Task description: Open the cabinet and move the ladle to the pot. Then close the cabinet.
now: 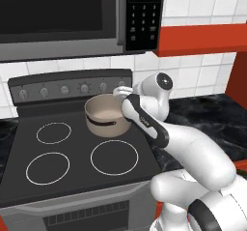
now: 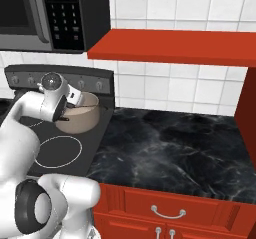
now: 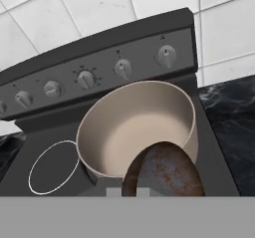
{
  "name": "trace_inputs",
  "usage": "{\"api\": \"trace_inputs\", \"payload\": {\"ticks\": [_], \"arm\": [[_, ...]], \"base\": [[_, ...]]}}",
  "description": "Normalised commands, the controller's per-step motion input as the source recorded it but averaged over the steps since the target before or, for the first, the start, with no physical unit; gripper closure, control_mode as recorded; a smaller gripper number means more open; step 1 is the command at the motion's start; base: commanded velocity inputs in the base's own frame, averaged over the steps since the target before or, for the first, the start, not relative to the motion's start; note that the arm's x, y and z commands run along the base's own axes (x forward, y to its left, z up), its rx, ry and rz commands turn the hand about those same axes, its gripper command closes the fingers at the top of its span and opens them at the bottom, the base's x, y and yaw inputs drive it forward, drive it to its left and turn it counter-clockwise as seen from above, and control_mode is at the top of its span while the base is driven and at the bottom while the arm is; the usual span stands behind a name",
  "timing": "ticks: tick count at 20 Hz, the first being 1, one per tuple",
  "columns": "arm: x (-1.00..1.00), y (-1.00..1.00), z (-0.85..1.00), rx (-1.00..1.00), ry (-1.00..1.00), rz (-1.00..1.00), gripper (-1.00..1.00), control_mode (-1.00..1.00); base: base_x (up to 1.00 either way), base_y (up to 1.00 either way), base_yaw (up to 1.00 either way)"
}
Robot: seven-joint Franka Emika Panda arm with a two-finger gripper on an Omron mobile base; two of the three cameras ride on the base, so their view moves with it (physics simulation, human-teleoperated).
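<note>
Hand view looks down into the pot (image 3: 137, 132), whose pale inside is bare, and shows a rounded, rust-mottled brown bowl (image 3: 167, 171) right at the hand, overlapping the pot's near rim; whether this is the ladle's scoop I cannot tell, and its handle is hidden. Left base view shows the pot (image 1: 107, 115) on the stove's (image 1: 72, 177) far right burner, with the hand (image 1: 120, 93) clenched at its far right rim, what it grips hidden. Right base view adds the black marble counter (image 2: 170, 148) to the right, red drawers (image 2: 167, 210) below, a red shelf above and a microwave (image 2: 55, 13) over the stove.
</note>
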Motion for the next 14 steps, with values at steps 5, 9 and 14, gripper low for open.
{"api": "trace_inputs", "payload": {"ticks": [5, 9, 14], "arm": [[0.28, 0.18, -0.22, 0.0, 0.0, 0.0, 1.0, -1.0], [0.15, 0.16, -0.17, 0.0, 0.0, 0.02, 1.0, -1.0], [0.21, 0.16, -0.08, 0.0, 0.0, 0.05, 1.0, -1.0]], "base": [[0.0, 0.0, 0.0], [0.0, 0.0, 0.0], [0.0, 0.0, 0.0]]}}
